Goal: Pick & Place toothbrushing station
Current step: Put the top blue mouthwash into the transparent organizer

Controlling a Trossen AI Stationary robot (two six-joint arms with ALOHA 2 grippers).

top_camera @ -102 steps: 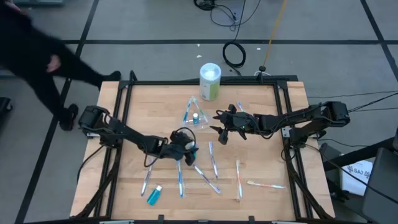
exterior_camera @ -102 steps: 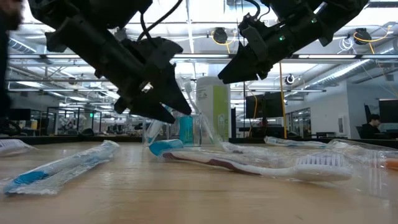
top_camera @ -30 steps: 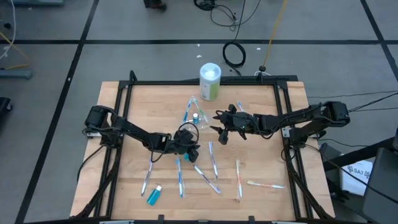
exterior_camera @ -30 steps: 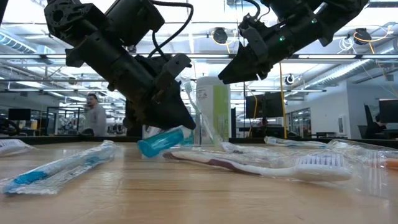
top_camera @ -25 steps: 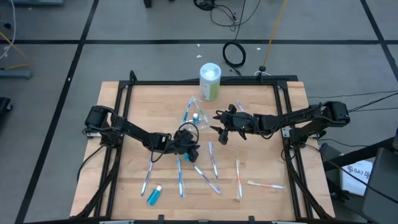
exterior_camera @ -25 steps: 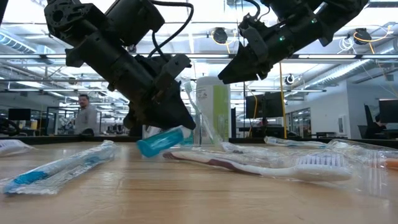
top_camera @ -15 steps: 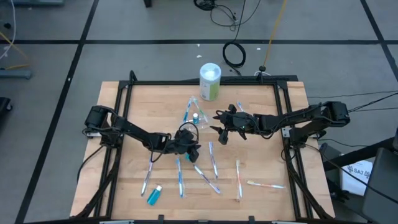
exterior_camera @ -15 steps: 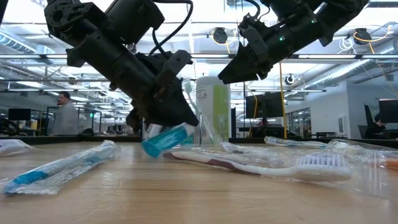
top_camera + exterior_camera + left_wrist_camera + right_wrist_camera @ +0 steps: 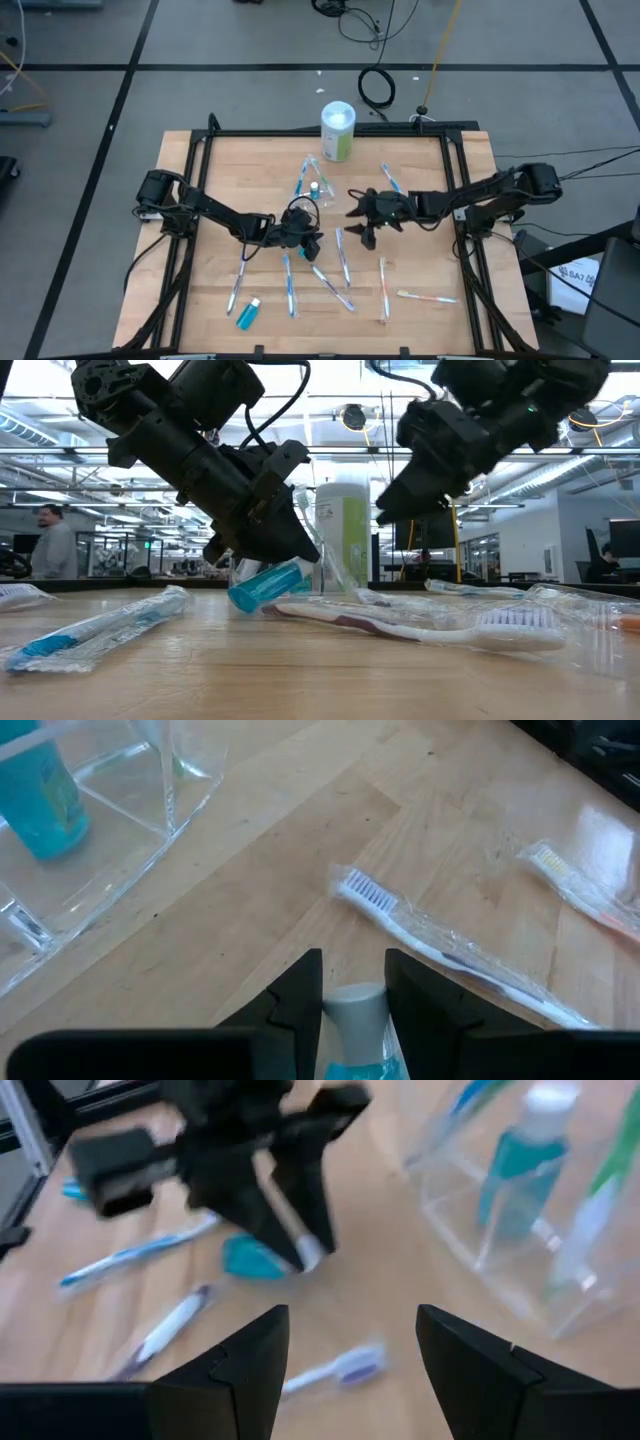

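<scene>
My left gripper (image 9: 311,240) sits at mid-table, shut on a small blue tube (image 9: 265,586) with a white cap. Just beyond it stands the clear plastic cup (image 9: 313,188), which holds another blue tube (image 9: 45,800) and some toothbrushes. My right gripper (image 9: 363,231) hangs open to the right of the cup, above the table, with nothing between its fingers (image 9: 235,1365). Several wrapped toothbrushes (image 9: 343,257) lie flat on the wood, and one more blue tube (image 9: 248,313) lies near the front left. My left gripper pinches the tube at its white-capped end (image 9: 352,1003) between its two fingers. The fingers slant down from the table's left. The tube is tilted, its blue body (image 9: 250,1258) sticking out below the fingers, low over the table; whether it touches the wood I cannot tell.
A tall white-and-green canister (image 9: 338,130) stands at the far edge behind the cup. A black frame (image 9: 330,131) rims the table. Wrapped toothbrushes (image 9: 428,296) are scattered over the near right. A person (image 9: 52,540) stands in the room beyond.
My right gripper has sunk and moved toward the table's near edge, rolling at the wrist, and it has stayed open. My left gripper has closed on the tube and stayed in place.
</scene>
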